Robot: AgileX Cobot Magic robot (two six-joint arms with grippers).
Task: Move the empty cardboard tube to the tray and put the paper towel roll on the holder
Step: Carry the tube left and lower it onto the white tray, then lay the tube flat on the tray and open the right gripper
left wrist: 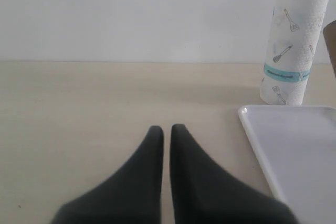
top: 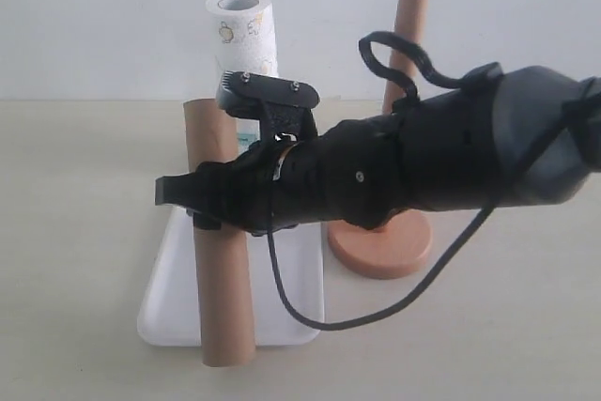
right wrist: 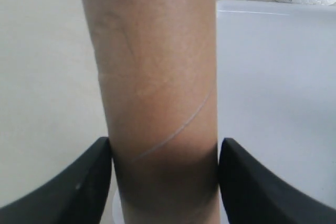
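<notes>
My right gripper (top: 202, 199) reaches across to the left and is shut on the middle of the empty cardboard tube (top: 230, 307), a plain brown cylinder. In the right wrist view both black fingers (right wrist: 94, 182) press the sides of the tube (right wrist: 157, 77). The tube hangs over the left part of the white tray (top: 164, 312), lengthwise; I cannot tell whether it touches. The paper towel roll (top: 242, 35) stands upright behind the tray. The wooden holder (top: 380, 243) stands right of the tray, its post bare. My left gripper (left wrist: 166, 128) is shut on nothing, high over the table.
The left wrist view shows the tray's rim (left wrist: 252, 129) to one side of the fingers and the paper towel roll (left wrist: 291, 40) beyond it. A black cable (top: 376, 312) loops down from the right arm over the table in front of the holder.
</notes>
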